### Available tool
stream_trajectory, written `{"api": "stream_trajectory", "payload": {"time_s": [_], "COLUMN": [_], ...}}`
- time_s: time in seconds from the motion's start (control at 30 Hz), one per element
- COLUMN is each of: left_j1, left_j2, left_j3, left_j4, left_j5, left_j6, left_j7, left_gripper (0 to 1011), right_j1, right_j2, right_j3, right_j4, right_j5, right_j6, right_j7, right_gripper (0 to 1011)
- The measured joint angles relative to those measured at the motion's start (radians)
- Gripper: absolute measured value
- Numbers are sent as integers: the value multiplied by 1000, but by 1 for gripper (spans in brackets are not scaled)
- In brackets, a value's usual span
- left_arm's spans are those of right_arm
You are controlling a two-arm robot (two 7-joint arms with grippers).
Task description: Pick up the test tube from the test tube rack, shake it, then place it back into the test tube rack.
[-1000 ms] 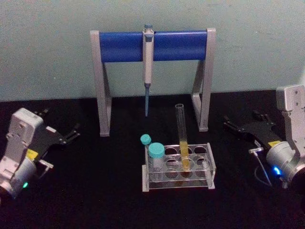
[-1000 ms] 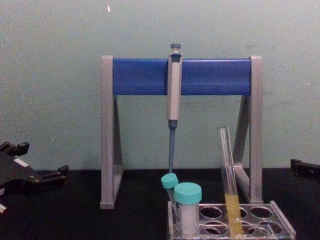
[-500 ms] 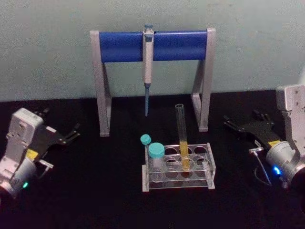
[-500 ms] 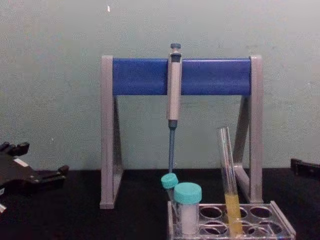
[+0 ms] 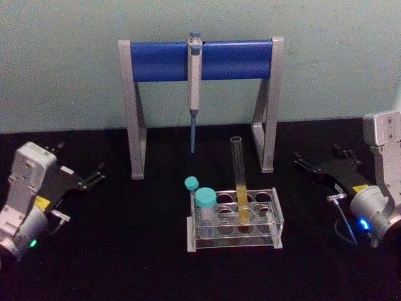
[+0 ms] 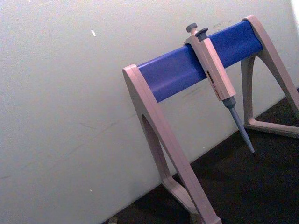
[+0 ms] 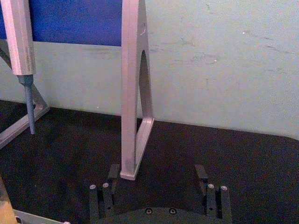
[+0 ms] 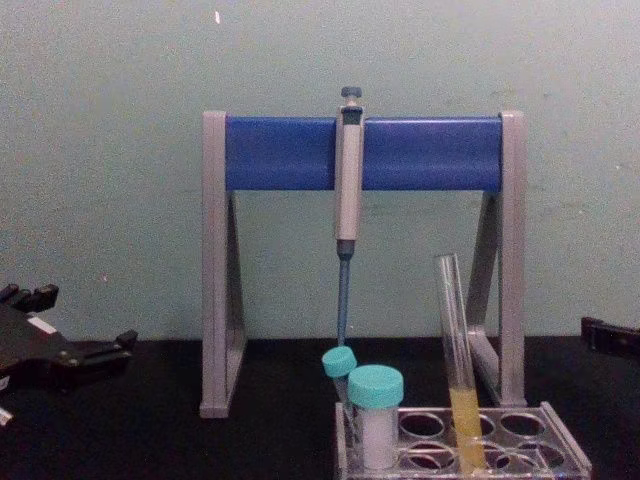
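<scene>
On the black surface (image 5: 125,251), near the middle and in front of the tall grey-and-blue pipette stand (image 5: 200,59), sits the clear test tube rack (image 5: 235,219). Standing in one of its middle holes is the test tube (image 5: 239,182), leaning slightly, its open mouth well above the rack's top plate and yellow liquid filling its lower part; from the chest view the same test tube (image 8: 456,350) rises beside the stand's right leg. Two shorter teal-capped tubes (image 5: 204,204) stand at the rack's left end. A grey pipette (image 5: 194,81) hangs from the blue bar of the stand, its tip pointing down at the surface behind the rack. Off to the left, well apart from the rack, the left claw (image 5: 94,177) rests low over the surface with its black fingers spread and nothing between them. On the right side, nearer to the rack, the right claw (image 5: 316,166) hangs released too; its wrist view shows both fingers (image 7: 112,173) set wide apart, with the foot of the stand's leg between them farther off.
</scene>
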Motion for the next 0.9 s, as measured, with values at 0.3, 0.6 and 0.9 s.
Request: {"api": "stream_trajectory", "payload": {"time_s": [0.3,0.6,0.9], "left_j1": [0,0,0], "left_j2": [0,0,0], "left_j3": [0,0,0], "left_j4": [0,0,0], "left_j5": [0,0,0], "left_j6": [0,0,0], "left_j7": [0,0,0], "left_gripper": [1001,1001,1001], "right_j1": [0,0,0], "right_j2": [0,0,0], "right_j3": [0,0,0], "right_j4": [0,0,0], "right_j5": [0,0,0], "right_j6": [0,0,0], "right_j7": [0,0,0], "right_gripper": [1000,1000,1000]}}
